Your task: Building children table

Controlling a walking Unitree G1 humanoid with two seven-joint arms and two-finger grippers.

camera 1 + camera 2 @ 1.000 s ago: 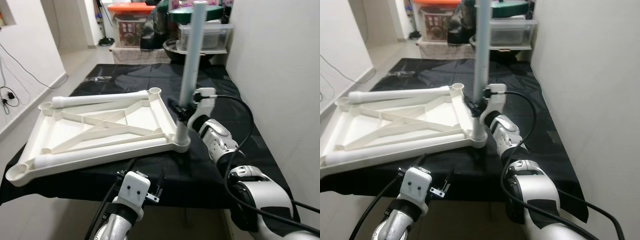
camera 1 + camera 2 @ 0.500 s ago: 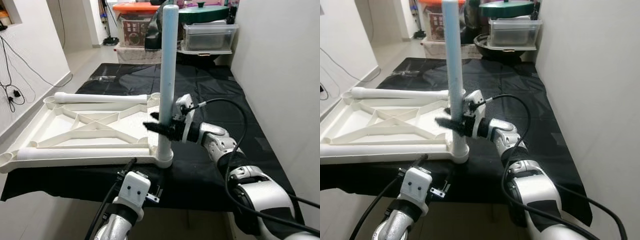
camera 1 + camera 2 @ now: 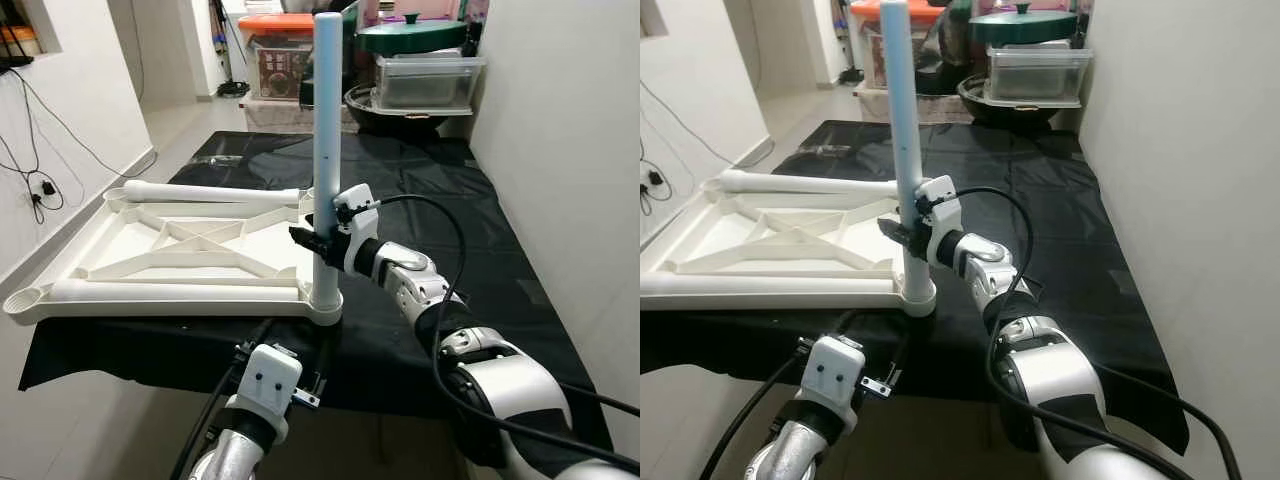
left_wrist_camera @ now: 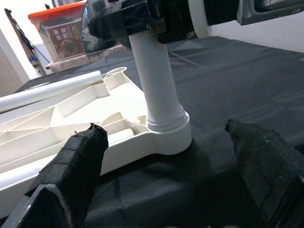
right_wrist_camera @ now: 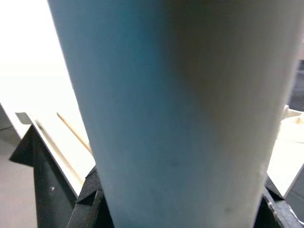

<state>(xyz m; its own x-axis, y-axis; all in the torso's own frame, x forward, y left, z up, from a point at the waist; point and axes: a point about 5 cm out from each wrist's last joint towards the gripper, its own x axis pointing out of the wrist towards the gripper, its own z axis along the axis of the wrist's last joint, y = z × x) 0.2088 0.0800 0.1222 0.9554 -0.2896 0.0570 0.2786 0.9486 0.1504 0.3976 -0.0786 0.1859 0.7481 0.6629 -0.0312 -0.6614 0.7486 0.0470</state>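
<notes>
Head views, count: one white tabletop [image 3: 190, 260] lying upside down on the black cloth [image 3: 480, 250], one blue leg [image 3: 326, 150] standing upright in its near corner socket [image 3: 325, 308], two white legs [image 3: 210, 192] lying along the tabletop's edges.
Head views, right gripper [image 3: 312, 240]: clamped round the blue leg, partway up, well above the socket.
Head views, left gripper [image 3: 285, 345]: low at the table's near edge, beside the socket, touching nothing.
Left wrist view: fingers [image 4: 76, 166] spread wide, the socket and leg base [image 4: 159, 99] ahead between them, nothing held.
Right wrist view: blue leg [image 5: 175, 114] pressed close, dark finger pads [image 5: 90, 199] on both sides.
Background: plastic boxes [image 3: 425, 80] stacked beyond the cloth.
</notes>
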